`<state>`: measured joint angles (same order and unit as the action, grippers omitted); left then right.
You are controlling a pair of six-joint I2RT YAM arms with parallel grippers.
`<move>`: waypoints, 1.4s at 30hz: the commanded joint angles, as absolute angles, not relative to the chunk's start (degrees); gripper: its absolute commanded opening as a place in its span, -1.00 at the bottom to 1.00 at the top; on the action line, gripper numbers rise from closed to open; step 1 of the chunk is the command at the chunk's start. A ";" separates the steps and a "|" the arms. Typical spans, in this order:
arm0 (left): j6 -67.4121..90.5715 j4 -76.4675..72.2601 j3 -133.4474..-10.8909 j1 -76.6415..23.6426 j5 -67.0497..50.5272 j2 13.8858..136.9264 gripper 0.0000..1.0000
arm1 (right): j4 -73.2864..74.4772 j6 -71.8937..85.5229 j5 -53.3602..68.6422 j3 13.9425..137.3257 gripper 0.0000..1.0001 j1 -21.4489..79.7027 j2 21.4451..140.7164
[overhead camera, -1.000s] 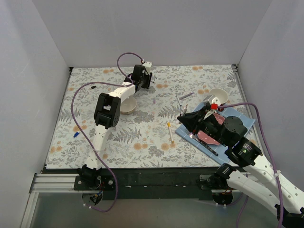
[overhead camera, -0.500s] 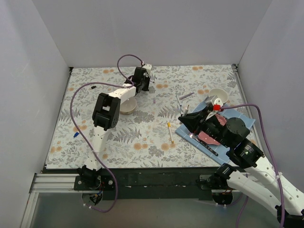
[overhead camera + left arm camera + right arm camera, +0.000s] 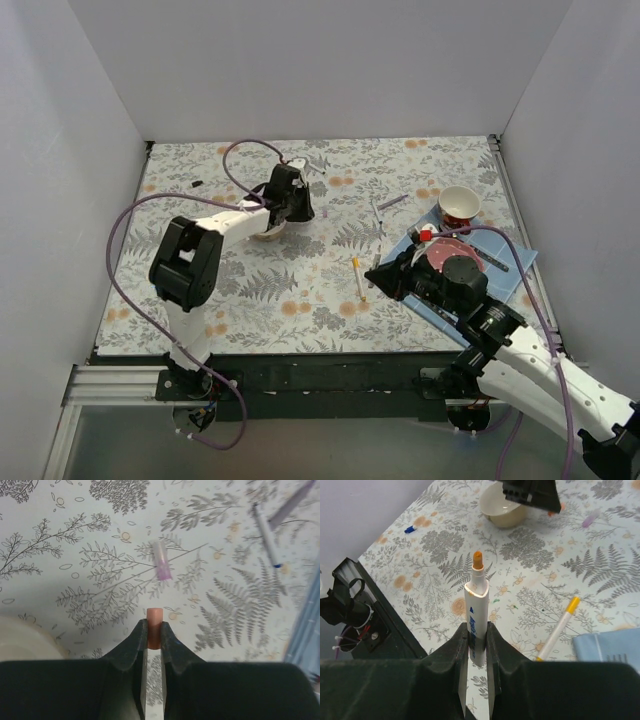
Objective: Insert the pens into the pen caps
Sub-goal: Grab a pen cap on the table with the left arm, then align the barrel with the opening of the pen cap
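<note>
Orange-pink plastic is showing between the fingers of the left hand, which is pinching the orange-pink cap by its near end above the bench. The cap's long axis is running straight out past the fingertips. The right hand is clamping the orange-tipped pen by its barrel, with the tip pointing away from the wrist. The likely risk is that a misaligned push is going to tilt or eject the shallowly held cap.
</note>
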<state>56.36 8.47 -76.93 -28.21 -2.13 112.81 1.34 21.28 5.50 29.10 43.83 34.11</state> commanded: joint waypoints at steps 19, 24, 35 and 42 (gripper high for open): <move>90.44 -52.37 -35.69 -29.62 -32.43 68.47 -1.00 | -37.09 30.15 28.30 30.05 -0.97 43.51 61.60; 91.23 -56.95 -32.96 -30.06 -32.43 66.71 -1.00 | -41.04 32.86 30.49 33.21 -0.97 43.51 65.91; 89.65 -60.29 -29.53 -30.67 -31.47 67.06 -1.00 | -44.03 35.16 31.90 38.23 -0.97 45.17 71.45; 88.59 -59.41 -29.71 -30.59 -31.11 66.45 -1.00 | -44.47 36.03 31.91 38.67 -0.97 46.32 72.86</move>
<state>90.17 -58.96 -29.85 -30.35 -31.09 67.90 -40.62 35.31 30.87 35.92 45.43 72.34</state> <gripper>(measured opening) 0.081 0.227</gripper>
